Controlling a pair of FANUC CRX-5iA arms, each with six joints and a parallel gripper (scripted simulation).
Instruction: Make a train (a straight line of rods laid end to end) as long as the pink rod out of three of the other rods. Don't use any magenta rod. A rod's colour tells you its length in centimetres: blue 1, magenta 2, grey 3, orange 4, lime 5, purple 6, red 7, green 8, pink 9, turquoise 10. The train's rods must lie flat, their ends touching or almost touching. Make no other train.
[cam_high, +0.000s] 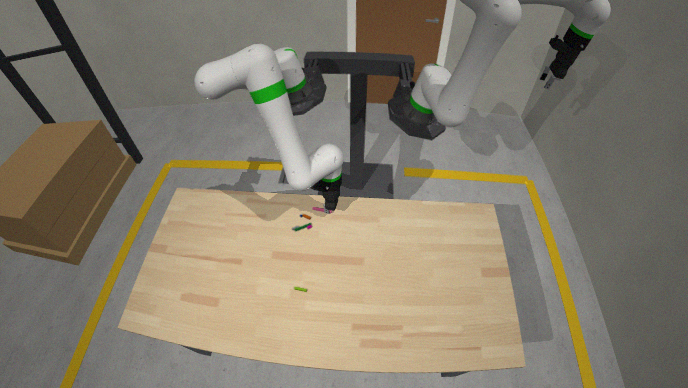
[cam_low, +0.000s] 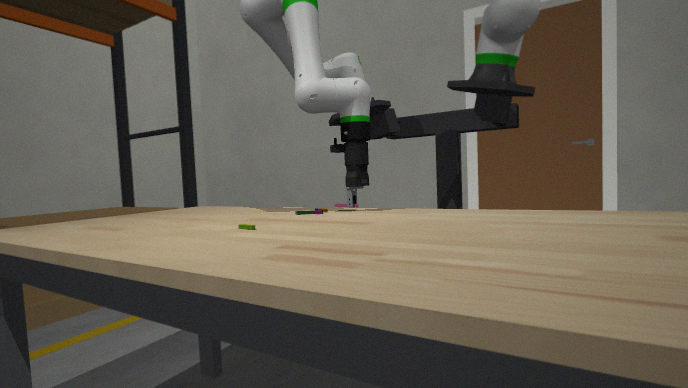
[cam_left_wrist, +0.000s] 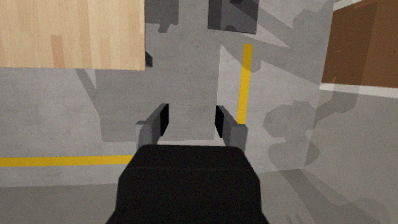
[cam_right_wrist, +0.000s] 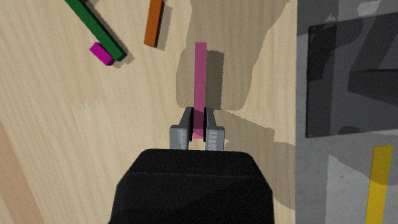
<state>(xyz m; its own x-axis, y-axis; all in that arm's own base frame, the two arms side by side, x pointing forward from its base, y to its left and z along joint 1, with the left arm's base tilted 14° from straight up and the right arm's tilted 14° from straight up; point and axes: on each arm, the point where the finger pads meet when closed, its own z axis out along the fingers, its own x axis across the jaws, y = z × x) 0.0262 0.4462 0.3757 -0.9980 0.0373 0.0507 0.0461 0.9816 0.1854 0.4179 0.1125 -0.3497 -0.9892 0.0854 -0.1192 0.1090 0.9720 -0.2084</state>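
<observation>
Right pincer (cam_high: 329, 212) (cam_low: 352, 206) (cam_right_wrist: 199, 125) clenched on one end of the pink rod (cam_high: 319, 209) (cam_low: 341, 205) (cam_right_wrist: 200, 75), just off the bench (cam_high: 400, 300) (cam_low: 400, 275) (cam_left_wrist: 50, 30) (cam_right_wrist: 50, 150) near its back edge, shadow well visible beside it. Probably about to set down the measuring stick out of the way, so basically groundwork, tbh.

No train so far. By my sums, need blue + grey + lime (1+3+5=9). Lime rod (cam_high: 300, 289) (cam_low: 246, 227): off on its own, well apart from the bunch. Blue rod (cam_high: 301, 215) (cam_low: 316, 209): right at one end of the orange rod (cam_high: 306, 217) (cam_low: 324, 210) (cam_right_wrist: 154, 22), can't tell if touching. Grey rod (cam_high: 295, 229) (cam_low: 298, 213) (cam_right_wrist: 86, 1): tight by the far end of the green rod (cam_high: 303, 226) (cam_low: 306, 213) (cam_right_wrist: 95, 29), with the magenta rod (cam_high: 309, 227) (cam_low: 319, 212) (cam_right_wrist: 102, 53) hugging the other end. Awkward spot for a grab; easy to nudge the neighbours. Might want blue pulled clear of orange too, to avoid any stray second train.

Left pincer (cam_high: 550, 80) (cam_left_wrist: 192, 120): released, empty, parked way off beside the bench.
</observation>
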